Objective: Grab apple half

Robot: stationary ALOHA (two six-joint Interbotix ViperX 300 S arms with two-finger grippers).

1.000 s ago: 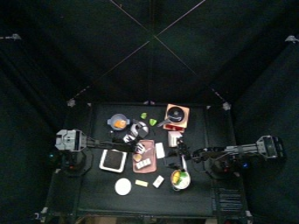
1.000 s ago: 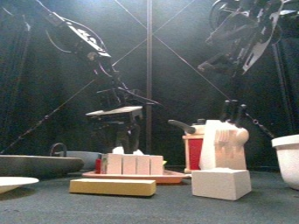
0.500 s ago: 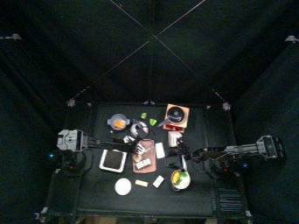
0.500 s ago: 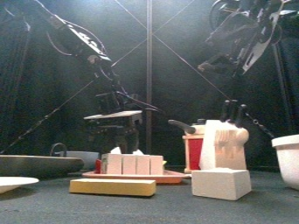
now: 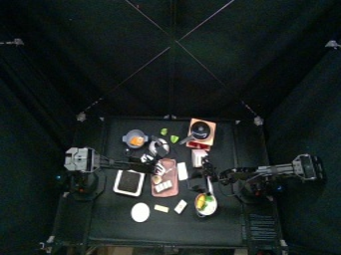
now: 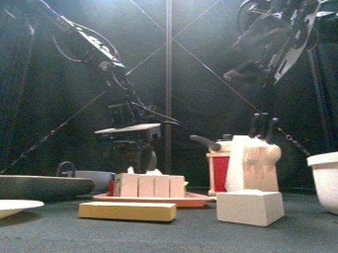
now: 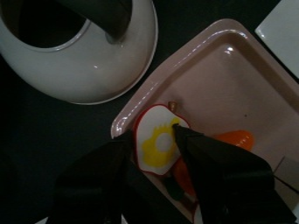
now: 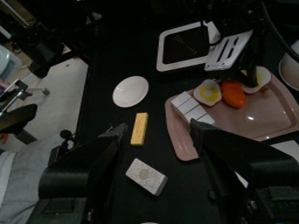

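Apple half lies on the pink tray, between the left gripper's spread jaws.

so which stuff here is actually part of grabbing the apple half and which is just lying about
Part of the job:
- apple half, cut face up on the pink tray
- left gripper, right over the apple half

Just lying about:
- right gripper, idle, held high, jaws open
- orange piece on the tray
- white plate
- yellow block
- white bowl
- knife block
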